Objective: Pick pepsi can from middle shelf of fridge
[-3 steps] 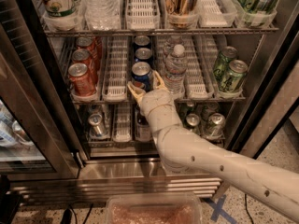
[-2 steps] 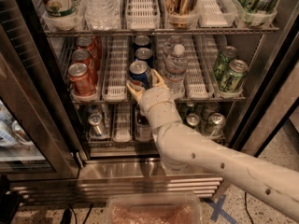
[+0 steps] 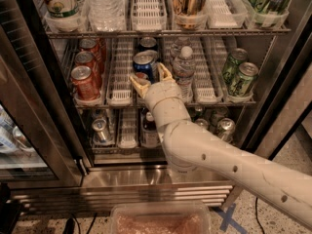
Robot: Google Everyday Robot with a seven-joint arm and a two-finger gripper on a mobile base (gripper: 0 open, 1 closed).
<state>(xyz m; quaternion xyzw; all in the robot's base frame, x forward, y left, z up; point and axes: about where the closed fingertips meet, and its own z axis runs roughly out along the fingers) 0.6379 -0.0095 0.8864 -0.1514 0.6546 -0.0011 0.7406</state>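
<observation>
One pepsi can (image 3: 144, 65) is held up above the near end of the centre lane on the middle shelf (image 3: 210, 101) of the fridge (image 3: 122, 179), leaning slightly rather than standing square. The gripper (image 3: 151, 78) is inside the door opening at that lane. Its jaws are closed about the lower part of the can, one fingertip (image 3: 138, 83) on its left and the other on its right. The hold looks shallow: only the tips reach the can wall, and most of the body stands above them.

Risks noted:
1. Slip. With a low, tip-only hold on a smooth, leaning can, a quick pull towards the near side is likely to let it pivot or drop onto the lane.
2. Neighbour strike. A water bottle (image 3: 184, 68) stands just beside the right finger, and any drift to the right during withdrawal may tip it off the shelf edge.
3. Follow-on can. A second blue can (image 3: 147, 44) stands directly behind, on the far side. Whether the two touch cannot be told, but if they do, it may be dragged forward.
4. Overhead clearance. The upper rack (image 3: 146, 32) is close above the can top, and a steep lift may catch its rim.

Red cans (image 3: 85, 81) at left and green cans (image 3: 242, 78) at right stand well apart and are judged unaffected
</observation>
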